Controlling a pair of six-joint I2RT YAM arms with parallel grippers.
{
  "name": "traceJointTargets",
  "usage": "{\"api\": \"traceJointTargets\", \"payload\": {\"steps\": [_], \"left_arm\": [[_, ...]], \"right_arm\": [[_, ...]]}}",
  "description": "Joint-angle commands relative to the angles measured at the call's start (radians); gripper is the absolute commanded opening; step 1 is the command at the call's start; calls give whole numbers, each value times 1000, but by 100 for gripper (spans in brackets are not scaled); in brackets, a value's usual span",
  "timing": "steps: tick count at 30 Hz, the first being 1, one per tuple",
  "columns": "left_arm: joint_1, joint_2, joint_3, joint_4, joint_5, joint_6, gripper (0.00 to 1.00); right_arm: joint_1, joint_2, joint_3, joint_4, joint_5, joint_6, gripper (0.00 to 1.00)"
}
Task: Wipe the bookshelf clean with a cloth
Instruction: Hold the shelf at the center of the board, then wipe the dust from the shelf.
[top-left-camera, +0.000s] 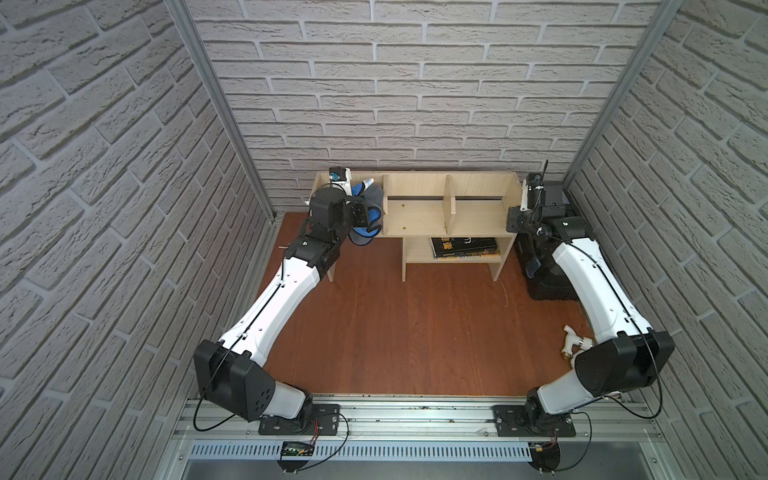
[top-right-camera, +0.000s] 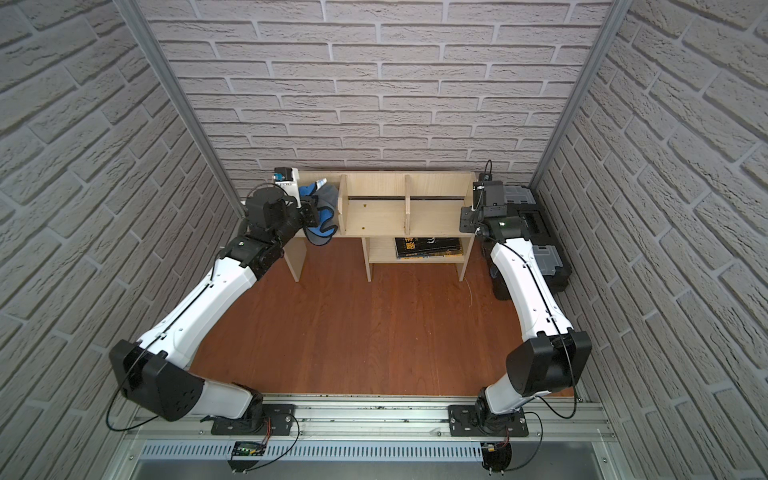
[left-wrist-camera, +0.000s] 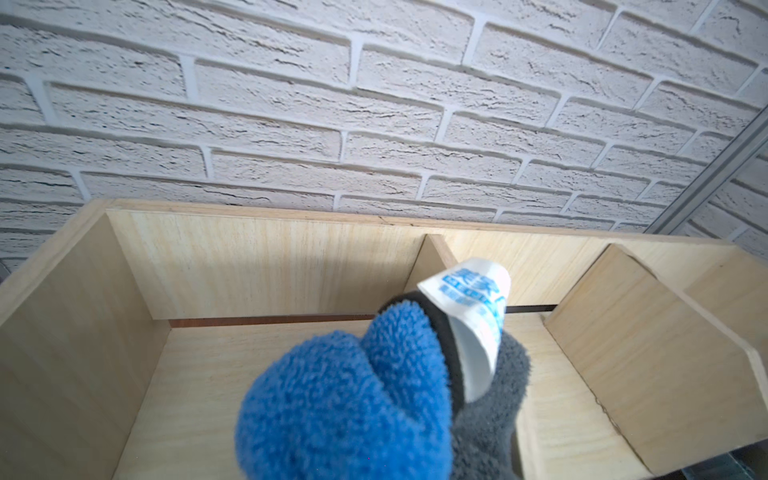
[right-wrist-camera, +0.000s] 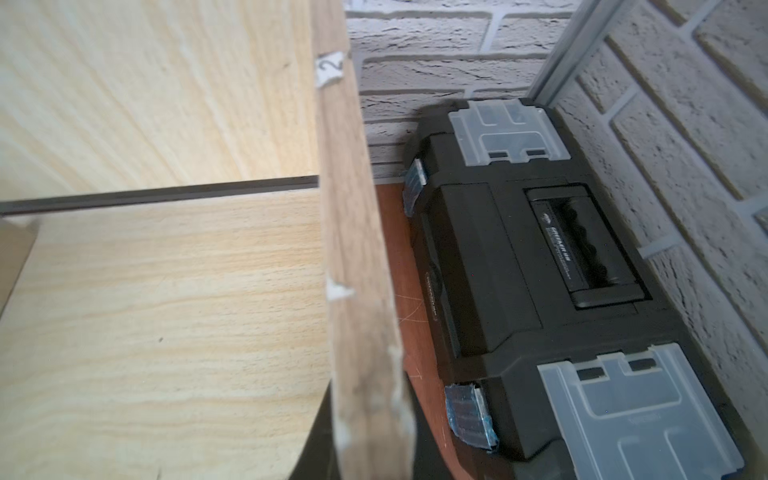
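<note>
Left tool (top-left-camera: 360, 212) is clamped shut on the cloth (left-wrist-camera: 345, 395), which bunches out of it blue and grey, its white tag (left-wrist-camera: 469, 324) curling up. The tool's fingers are buried in the pile. Cloth and tool hang over the leftmost bay of the bookshelf (top-left-camera: 415, 216), one end of the cloth drooping past the front edge. I can't tell whether it presses on the wood.

The bookshelf runs long-ways, left to right, along the back wall (top-left-camera: 415, 104), so the other two bays lie to this tool's right. The first divider (top-left-camera: 385, 203) stands upright just beside the cloth, between it and the middle bay. I'd guess the cloth must be lifted over that board, not slid.

Far right, the right tool (top-left-camera: 515, 220) sits at the bookshelf's end panel, beside the toolbox (right-wrist-camera: 519, 270). It grips the panel's edge. The left arm is plainly nearer for wiping.
</note>
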Motion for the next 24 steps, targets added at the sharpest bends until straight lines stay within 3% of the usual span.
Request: {"api": "traceJointTargets", "payload": {"steps": [1, 6, 14, 17, 22, 24], "left_arm": [[14, 47, 30, 50, -18, 23, 0], [48, 88, -24, 60, -32, 23, 0], [77, 55, -97, 86, -18, 24, 0], [86, 33, -106, 80, -16, 34, 0], [96, 11, -106, 62, -5, 62, 0], [100, 5, -113, 59, -2, 65, 0]], "right_arm": [[15, -8, -32, 44, 20, -6, 3], [14, -80, -63, 33, -33, -19, 3], [0, -224, -172, 75, -279, -60, 3], [-55, -236, -170, 90, -413, -49, 3], [-200, -253, -194, 193, -755, 15, 3], [-220, -246, -183, 201, -792, 8, 3]]}}
